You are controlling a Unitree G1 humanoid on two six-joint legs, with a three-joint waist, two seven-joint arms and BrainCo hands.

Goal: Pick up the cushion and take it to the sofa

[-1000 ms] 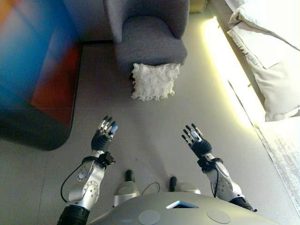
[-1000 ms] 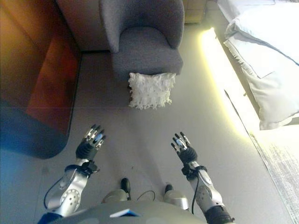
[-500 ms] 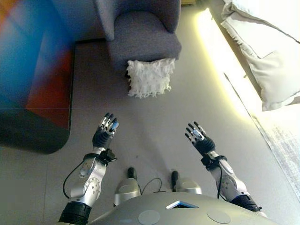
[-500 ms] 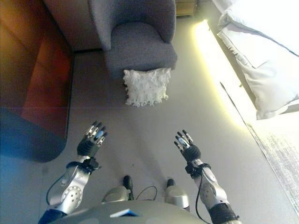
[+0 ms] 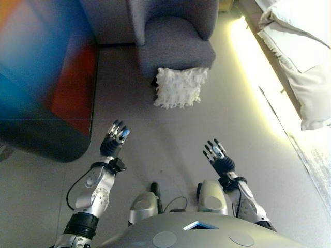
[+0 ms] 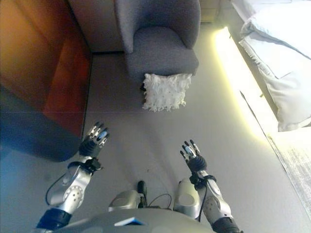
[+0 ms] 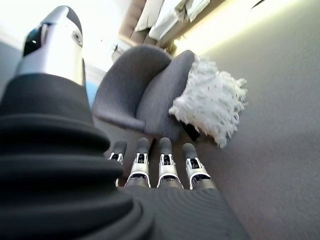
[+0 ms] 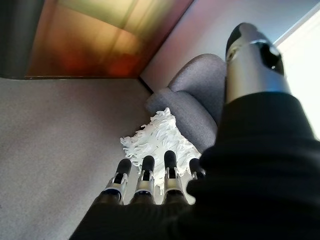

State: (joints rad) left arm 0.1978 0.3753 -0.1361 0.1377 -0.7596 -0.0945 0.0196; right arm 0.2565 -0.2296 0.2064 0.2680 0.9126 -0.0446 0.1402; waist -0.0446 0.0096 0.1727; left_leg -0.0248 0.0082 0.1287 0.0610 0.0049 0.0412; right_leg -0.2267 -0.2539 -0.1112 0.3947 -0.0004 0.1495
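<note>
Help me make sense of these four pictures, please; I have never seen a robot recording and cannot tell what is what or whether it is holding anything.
You are looking through a two-legged robot's own cameras. The two wide pictures come from a pair of cameras on its head, looking down at the floor in front of it, so they show almost the same scene. The two close pictures come from cameras on its wrists, each looking along its own fingers.

The silver arms end in the left hand and the right hand. Both are raised with fingers straight, and neither holds anything.

Ahead, a white fluffy cushion sits on the floor, leaning against the front of a grey armchair. The hands are well short of it. To the robot's right is a bed with white bedding; to its left, a dark cabinet.
</note>
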